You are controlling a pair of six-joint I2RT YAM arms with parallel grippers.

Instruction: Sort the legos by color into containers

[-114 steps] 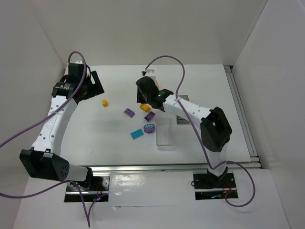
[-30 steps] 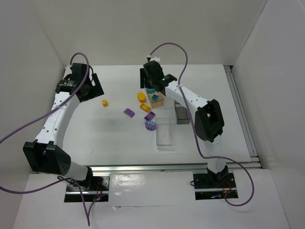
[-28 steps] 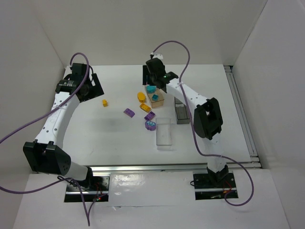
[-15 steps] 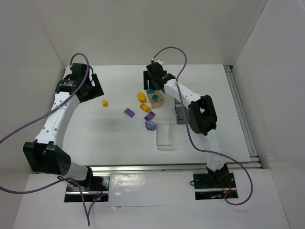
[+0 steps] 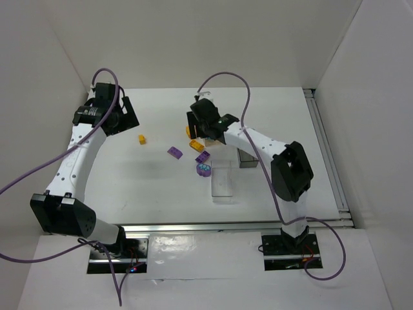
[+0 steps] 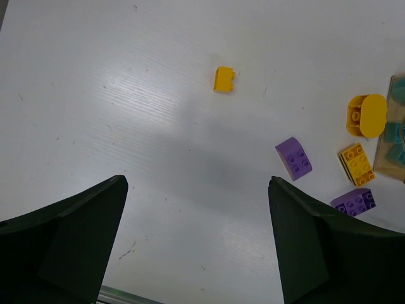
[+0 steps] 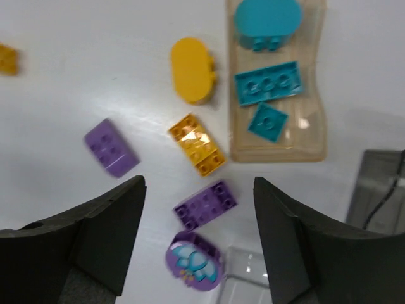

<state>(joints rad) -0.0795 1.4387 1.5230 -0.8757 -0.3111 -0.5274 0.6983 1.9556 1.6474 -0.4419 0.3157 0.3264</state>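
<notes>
My right gripper (image 7: 198, 183) hangs open and empty above the table; in the top view it (image 5: 203, 126) covers the tan container. That tan container (image 7: 316, 142) holds three teal legos: a rounded one (image 7: 268, 22), a long one (image 7: 267, 82) and a small square one (image 7: 267, 120). Loose beside it lie a yellow oval (image 7: 192, 69), an orange brick (image 7: 197, 144), a purple rounded brick (image 7: 111, 147), a purple flat brick (image 7: 205, 204) and a purple round picture piece (image 7: 193, 261). My left gripper (image 6: 197, 183) is open at the far left, near a small yellow brick (image 6: 224, 80).
The clear container (image 5: 222, 181) stands just in front of the purple pieces. The dark grey container (image 5: 247, 157) sits to its right, under the right forearm. White walls close in the table at the back and sides.
My right gripper is again above the tan container. The long teal lego that lay on the table now lies in that container. The left arm has hardly moved.
</notes>
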